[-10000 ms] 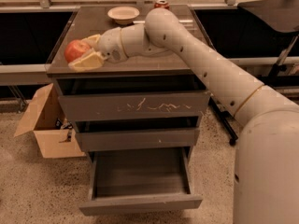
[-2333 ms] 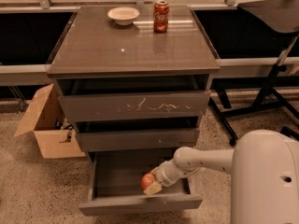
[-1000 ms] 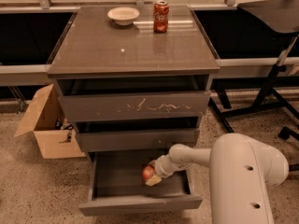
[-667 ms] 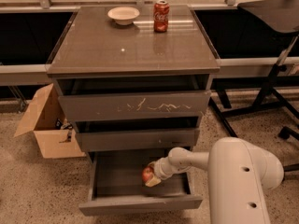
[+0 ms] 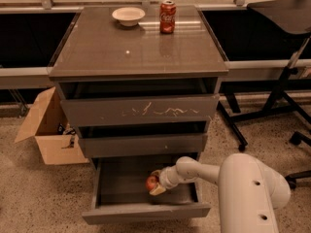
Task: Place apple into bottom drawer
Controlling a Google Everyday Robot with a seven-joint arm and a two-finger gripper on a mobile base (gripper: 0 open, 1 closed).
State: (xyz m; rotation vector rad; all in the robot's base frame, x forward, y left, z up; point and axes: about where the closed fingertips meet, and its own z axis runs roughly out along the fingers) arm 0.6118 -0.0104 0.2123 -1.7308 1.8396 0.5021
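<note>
The bottom drawer (image 5: 121, 188) of the grey cabinet is pulled out, with its smooth grey floor showing. My gripper (image 5: 155, 183) reaches into it from the right on a white arm and is shut on the small red apple (image 5: 152, 182). The apple sits low in the middle right of the drawer, at or just above the floor. I cannot tell whether it touches the floor.
A red cola can (image 5: 167, 16) and a white bowl (image 5: 128, 16) stand at the back of the cabinet top (image 5: 136, 47). The top scratched drawer front (image 5: 141, 110) and middle front (image 5: 143, 144) are nearly closed. A cardboard box (image 5: 48, 130) stands left; a chair base (image 5: 272, 110) right.
Ten seconds ago the gripper held the apple above the cabinet top's left edge. It has since carried it down into the bottom drawer, shifting slightly left in the last seconds.
</note>
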